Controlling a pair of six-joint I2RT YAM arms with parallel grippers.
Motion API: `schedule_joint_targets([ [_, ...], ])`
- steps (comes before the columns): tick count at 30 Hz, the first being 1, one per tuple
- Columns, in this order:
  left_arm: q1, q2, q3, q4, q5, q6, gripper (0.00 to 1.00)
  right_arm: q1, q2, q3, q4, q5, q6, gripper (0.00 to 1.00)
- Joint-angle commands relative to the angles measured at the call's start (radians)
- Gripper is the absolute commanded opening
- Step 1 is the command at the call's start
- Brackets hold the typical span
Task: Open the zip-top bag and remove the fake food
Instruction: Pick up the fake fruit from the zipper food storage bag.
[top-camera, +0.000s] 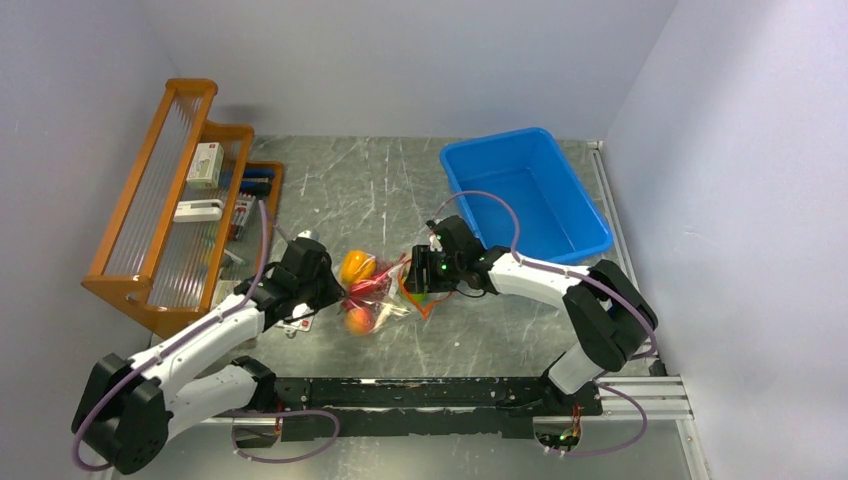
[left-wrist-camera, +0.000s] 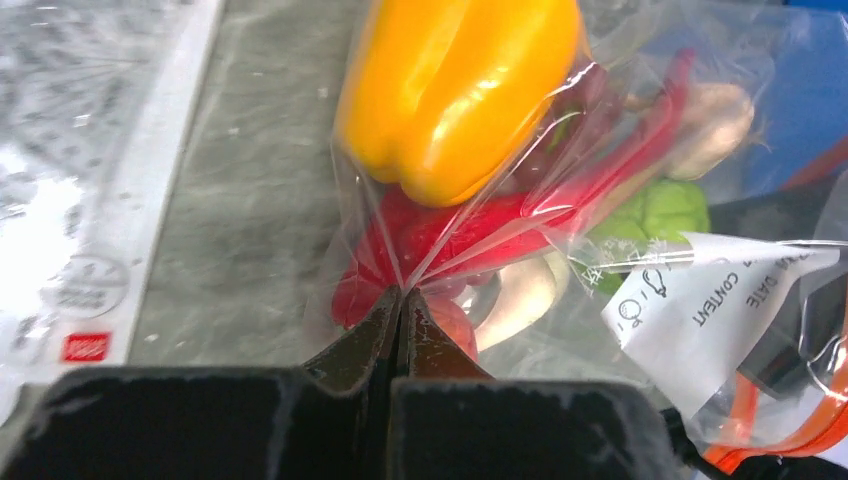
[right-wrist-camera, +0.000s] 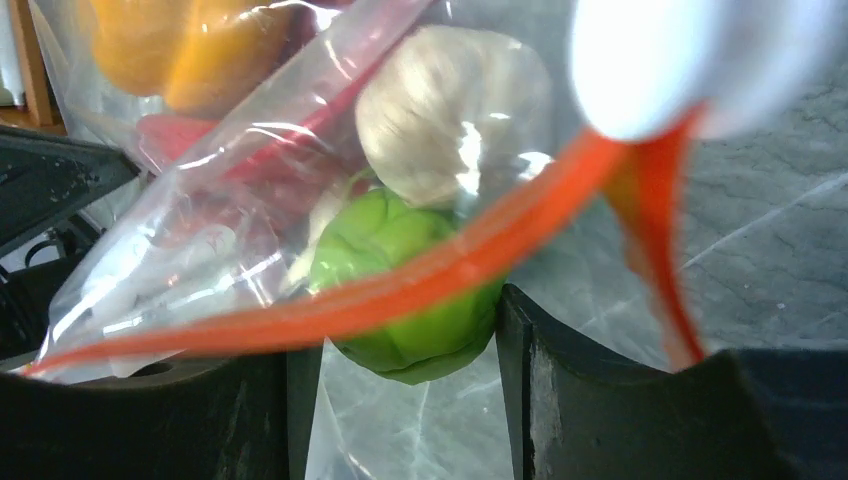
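Observation:
The zip-top bag (top-camera: 388, 296) lies between my two grippers, clear and crinkled, its orange-red zip strip (right-wrist-camera: 300, 322) open toward the right arm. My left gripper (left-wrist-camera: 400, 295) is shut, pinching a fold of the bag's film at the closed end. The fake food shows through the plastic: a yellow pepper (left-wrist-camera: 460, 90), red chillies (left-wrist-camera: 470, 225), a garlic bulb (right-wrist-camera: 450, 110) and a peach (top-camera: 360, 320). My right gripper (right-wrist-camera: 405, 325) sits at the bag's mouth, a finger on each side of the green pepper (right-wrist-camera: 410, 290). A white label (left-wrist-camera: 700, 300) hangs on the bag.
A blue bin (top-camera: 590, 245) stands behind the right arm. An orange wooden rack (top-camera: 190, 88) with boxes fills the left side. A flat white card packet (left-wrist-camera: 70, 200) lies beside the left gripper.

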Motion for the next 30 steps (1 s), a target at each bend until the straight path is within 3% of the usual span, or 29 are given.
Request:
schedule_joint_targets([
  [1, 0.007, -0.094, 0.002, -0.147, -0.170, -0.047, 0.07, 0.003, -0.050, -0.022, 0.009, -0.008, 0.000, 0.38],
  [7, 0.007, -0.211, -0.018, -0.167, -0.205, -0.027, 0.07, 0.003, -0.070, -0.050, 0.035, -0.049, 0.009, 0.38],
  [14, 0.007, -0.173, -0.014, -0.104, -0.099, 0.011, 0.07, 0.005, -0.017, -0.019, 0.000, -0.043, -0.001, 0.42],
  [25, 0.007, -0.150, 0.002, -0.112, -0.104, 0.021, 0.07, 0.037, 0.049, 0.082, -0.132, 0.079, -0.049, 0.68],
  [28, 0.007, -0.154, -0.004, -0.109, -0.101, 0.023, 0.07, 0.049, 0.063, 0.092, -0.133, 0.073, -0.051, 0.69],
  [30, 0.007, -0.151, -0.002, -0.114, -0.100, 0.023, 0.07, 0.055, 0.062, 0.092, -0.129, 0.074, -0.050, 0.62],
])
